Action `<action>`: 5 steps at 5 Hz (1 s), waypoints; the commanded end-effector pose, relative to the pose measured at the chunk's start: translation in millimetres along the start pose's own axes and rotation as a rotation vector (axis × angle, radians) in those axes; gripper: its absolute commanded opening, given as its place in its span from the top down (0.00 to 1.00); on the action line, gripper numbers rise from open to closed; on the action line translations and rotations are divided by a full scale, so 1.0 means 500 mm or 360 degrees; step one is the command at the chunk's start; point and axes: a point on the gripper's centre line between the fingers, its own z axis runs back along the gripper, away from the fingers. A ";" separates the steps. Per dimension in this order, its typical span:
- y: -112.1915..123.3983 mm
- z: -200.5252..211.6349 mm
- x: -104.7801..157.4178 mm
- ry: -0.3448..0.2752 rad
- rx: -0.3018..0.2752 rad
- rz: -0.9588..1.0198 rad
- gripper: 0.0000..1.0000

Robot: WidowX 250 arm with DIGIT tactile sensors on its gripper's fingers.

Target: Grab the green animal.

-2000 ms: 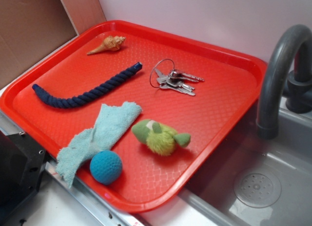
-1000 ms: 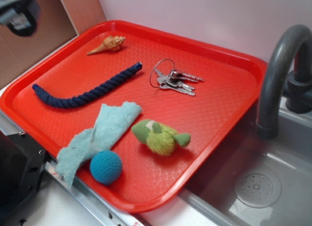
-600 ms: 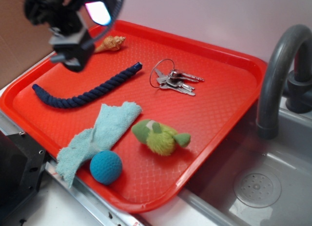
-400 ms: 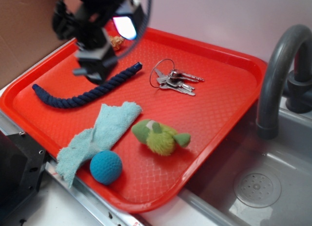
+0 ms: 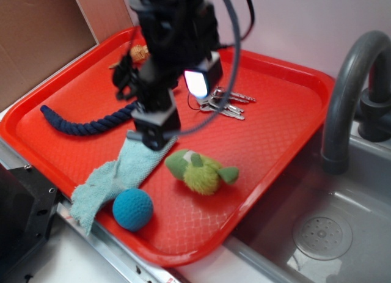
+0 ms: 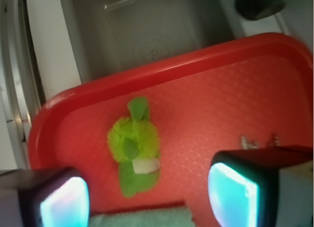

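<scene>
The green animal [image 5: 200,170] is a fuzzy lime-green plush with darker ends and a pale patch, lying on the red tray [image 5: 275,130] near its front right. In the wrist view it [image 6: 134,143] lies ahead of the open fingers, between their lines. My gripper [image 5: 154,130] hangs above the tray just left of the animal, over the upper end of the light blue cloth [image 5: 116,176]. Its jaws stand wide apart and hold nothing; the left pad [image 6: 64,203] and right pad [image 6: 232,192] glow teal.
A teal crocheted ball [image 5: 132,208] sits at the tray's front edge. A dark blue rope [image 5: 79,123], keys [image 5: 223,102] and a seashell [image 5: 139,52] lie further back. A grey faucet [image 5: 348,81] and sink [image 5: 321,234] are to the right.
The arm came in from the upper left and moved down and right across the tray, from near the shell to just left of the green animal. Nothing on the tray has moved.
</scene>
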 end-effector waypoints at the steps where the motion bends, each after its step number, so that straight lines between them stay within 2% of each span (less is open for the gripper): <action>1: -0.033 -0.085 0.012 0.0203 -0.0017 0.0000 0.00; 3: -0.038 -0.169 0.012 0.0457 -0.0011 0.0029 0.00; 4: -0.037 -0.189 0.014 0.0539 0.0012 0.0049 1.00; 5: -0.043 -0.192 0.016 0.0555 0.0035 0.0052 1.00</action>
